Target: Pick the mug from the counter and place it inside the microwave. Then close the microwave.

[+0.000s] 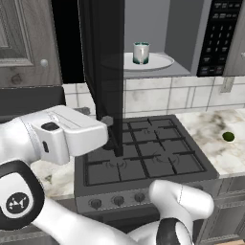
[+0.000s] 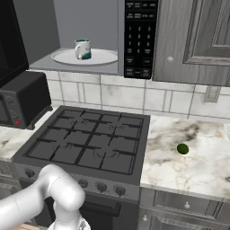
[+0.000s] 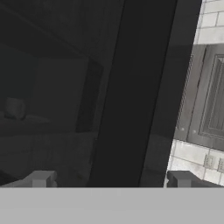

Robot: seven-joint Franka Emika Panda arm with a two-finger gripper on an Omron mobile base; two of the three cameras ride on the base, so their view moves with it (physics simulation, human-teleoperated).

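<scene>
No legible text except the digits on the microwave keypad.

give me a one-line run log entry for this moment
mug: on microwave plate | door: open | gripper: open, at door edge | next: close door

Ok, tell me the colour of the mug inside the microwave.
The mug is pale with a teal-green lower part; it shows best in the right base view.
</scene>
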